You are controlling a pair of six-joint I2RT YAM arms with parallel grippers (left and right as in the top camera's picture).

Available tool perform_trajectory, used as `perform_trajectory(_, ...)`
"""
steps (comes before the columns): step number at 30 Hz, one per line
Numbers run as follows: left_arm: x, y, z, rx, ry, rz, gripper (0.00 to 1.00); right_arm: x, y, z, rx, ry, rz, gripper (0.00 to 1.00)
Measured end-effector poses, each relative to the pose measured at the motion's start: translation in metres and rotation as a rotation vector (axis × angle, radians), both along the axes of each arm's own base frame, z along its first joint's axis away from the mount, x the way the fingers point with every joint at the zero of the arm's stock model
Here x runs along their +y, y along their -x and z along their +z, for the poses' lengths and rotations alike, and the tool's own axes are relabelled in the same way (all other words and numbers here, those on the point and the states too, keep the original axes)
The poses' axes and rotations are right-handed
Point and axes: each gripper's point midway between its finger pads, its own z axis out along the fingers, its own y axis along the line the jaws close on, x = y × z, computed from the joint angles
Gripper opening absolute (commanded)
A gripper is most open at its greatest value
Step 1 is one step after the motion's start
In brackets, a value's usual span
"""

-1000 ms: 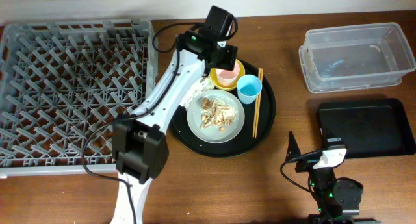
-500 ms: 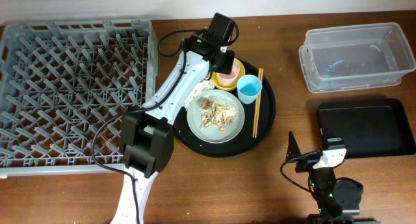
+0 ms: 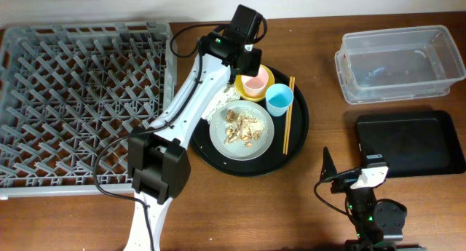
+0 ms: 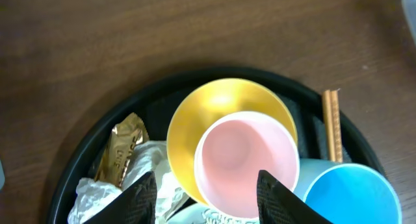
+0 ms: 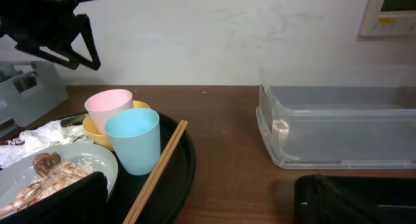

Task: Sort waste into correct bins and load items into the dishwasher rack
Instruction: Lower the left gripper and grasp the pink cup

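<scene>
The pink cup (image 4: 244,159) sits inside the yellow bowl (image 4: 208,113) on the round black tray (image 3: 297,127). My left gripper (image 4: 207,197) is open just above them, its fingers either side of the pink cup's near rim. The light-blue cup (image 3: 279,99) stands beside the bowl. The grey-white plate (image 3: 266,144) holds tan food scraps (image 3: 242,126). A crumpled white napkin (image 4: 140,178) and a brownish wrapper (image 4: 123,149) lie left of the bowl. My right gripper (image 5: 201,201) is open, low over the table at the front right. The grey dishwasher rack (image 3: 80,98) is at the left.
Wooden chopsticks (image 3: 288,114) lie on the round tray's right side. The clear plastic tub (image 3: 397,63) stands at the back right and the shallow black tray (image 3: 411,143) in front of it. The left arm reaches over the rack's right edge.
The left gripper shifted slightly over the bowl and cup, out and back. The right arm has not moved.
</scene>
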Motion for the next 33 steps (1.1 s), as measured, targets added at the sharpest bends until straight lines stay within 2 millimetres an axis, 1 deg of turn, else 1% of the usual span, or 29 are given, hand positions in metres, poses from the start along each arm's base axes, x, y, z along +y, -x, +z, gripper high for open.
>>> perform_trajectory(5, 0.001, 0.002, -0.020, 0.037, -0.021, 0.000, 0.49, 0.000, 0.000, 0.000, 0.000, 0.000, 0.000, 0.98)
perform_trajectory(10, 0.001, 0.001, -0.039, 0.065, -0.037, 0.000, 0.43, 0.000, 0.000, 0.000, 0.000, -0.001, 0.000, 0.98)
perform_trajectory(16, 0.002, 0.003, -0.042, 0.072, -0.041, 0.000, 0.42, 0.000, 0.000, 0.000, 0.000, 0.000, 0.000, 0.98)
perform_trajectory(22, 0.005, 0.008, -0.054, 0.099, -0.056, 0.000, 0.40, 0.000, 0.000, 0.000, 0.000, 0.000, 0.000, 0.98)
perform_trajectory(24, 0.005, 0.008, -0.056, 0.100, -0.057, 0.000, 0.36, 0.000, 0.000, 0.000, 0.000, 0.000, 0.000, 0.98)
perform_trajectory(26, 0.005, 0.008, -0.057, 0.101, -0.057, -0.001, 0.29, 0.000, 0.000, 0.000, 0.000, 0.000, 0.000, 0.98)
perform_trajectory(29, 0.003, 0.006, -0.055, 0.091, -0.051, -0.001, 0.27, 0.000, 0.000, 0.000, 0.000, 0.000, 0.000, 0.98)
perform_trajectory(31, 0.003, 0.006, -0.055, 0.090, -0.051, 0.000, 0.23, 0.000, 0.000, 0.000, 0.000, 0.000, 0.000, 0.98)
perform_trajectory(33, 0.003, 0.006, -0.055, 0.090, -0.050, 0.001, 0.21, 0.000, 0.000, 0.000, 0.000, 0.000, 0.000, 0.98)
